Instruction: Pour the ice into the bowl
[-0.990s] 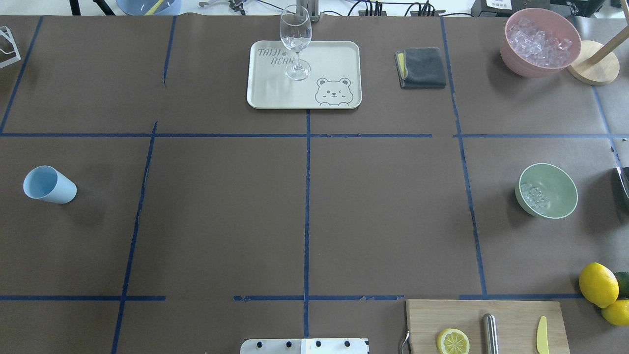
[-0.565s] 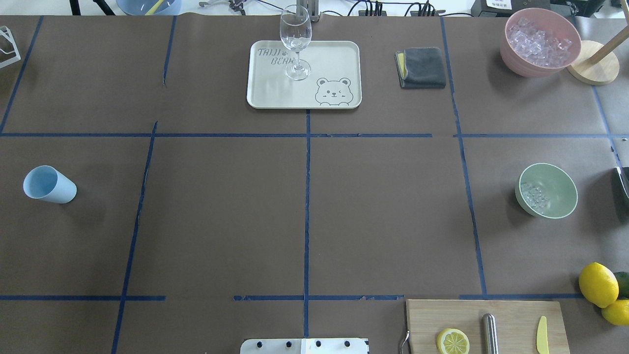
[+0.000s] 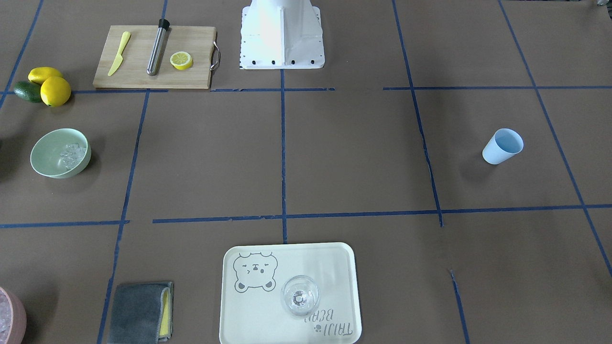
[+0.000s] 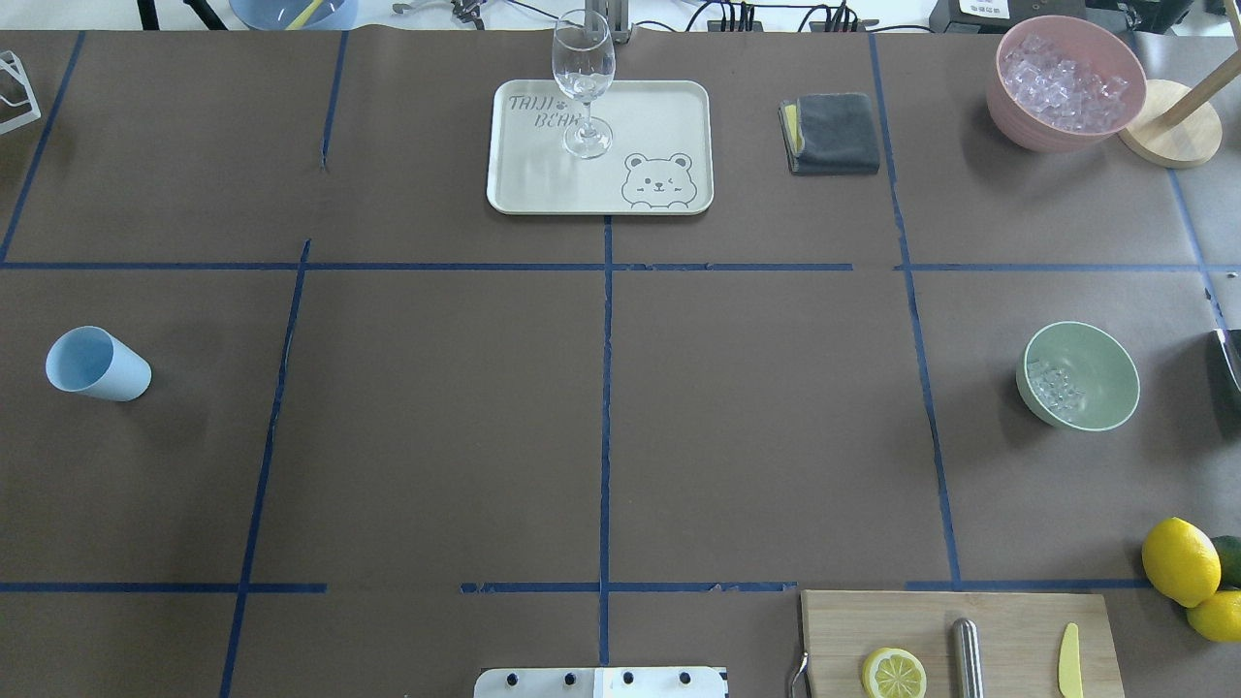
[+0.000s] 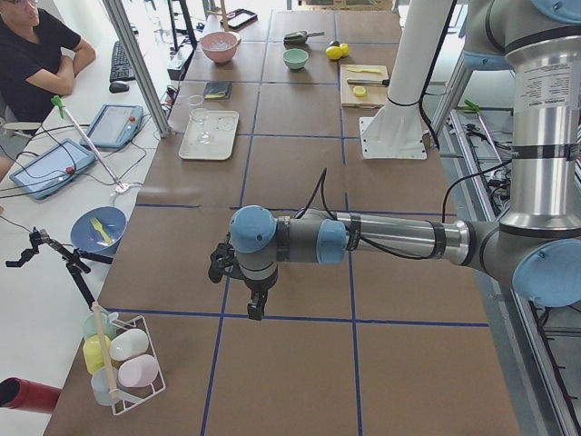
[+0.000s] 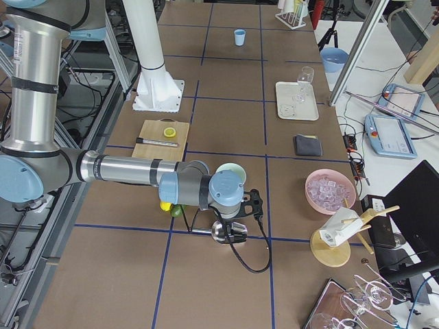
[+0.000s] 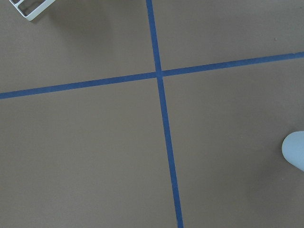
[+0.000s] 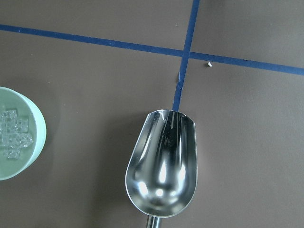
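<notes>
The pale mint-green bowl (image 4: 1094, 364) stands at the table's right side, with a small heap of clear ice (image 4: 1055, 386) inside it. Both also show in the front view, bowl (image 3: 48, 155) and ice (image 3: 72, 154), and at the left edge of the right wrist view, bowl (image 8: 34, 142) and ice (image 8: 13, 134). An empty shiny metal scoop (image 8: 161, 164) lies level just right of the bowl, its handle running out of the frame's bottom. My right gripper (image 6: 241, 218) shows only in the exterior right view, over the scoop (image 6: 223, 232); I cannot tell its state. My left gripper (image 5: 256, 307) hangs over bare table; I cannot tell its state.
A pink container of ice (image 4: 1066, 82) stands at the back right by a wooden stand (image 4: 1168, 121). A light blue cup (image 4: 97, 364) is at the left. A tray (image 4: 543, 184) bears a wine glass (image 4: 584, 82). A grey cloth (image 4: 832, 133), lemons (image 4: 1181, 560) and a cutting board (image 4: 1018, 620) are nearby.
</notes>
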`<control>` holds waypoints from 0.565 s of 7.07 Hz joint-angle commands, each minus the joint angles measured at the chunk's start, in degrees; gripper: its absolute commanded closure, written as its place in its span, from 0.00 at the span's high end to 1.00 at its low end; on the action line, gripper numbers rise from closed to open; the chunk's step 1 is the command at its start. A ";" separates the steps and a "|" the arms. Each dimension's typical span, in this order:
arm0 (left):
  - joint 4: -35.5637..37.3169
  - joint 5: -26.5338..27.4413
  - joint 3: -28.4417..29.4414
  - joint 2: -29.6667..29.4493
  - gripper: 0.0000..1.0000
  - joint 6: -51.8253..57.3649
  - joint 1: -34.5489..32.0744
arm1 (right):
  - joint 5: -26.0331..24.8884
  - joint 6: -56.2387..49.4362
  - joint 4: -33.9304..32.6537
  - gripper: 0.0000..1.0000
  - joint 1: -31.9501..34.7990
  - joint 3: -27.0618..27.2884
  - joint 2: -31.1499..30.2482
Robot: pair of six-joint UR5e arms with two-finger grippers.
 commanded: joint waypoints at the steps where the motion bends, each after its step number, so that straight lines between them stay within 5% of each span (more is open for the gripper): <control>1: 0.00 -0.02 -0.08 -0.12 1.00 0.01 0.00 | -0.02 0.21 0.01 1.00 0.03 -0.09 -0.01; 4: -0.97 -0.02 0.09 -0.12 1.00 0.01 0.00 | -0.11 1.95 0.01 1.00 0.29 0.17 0.42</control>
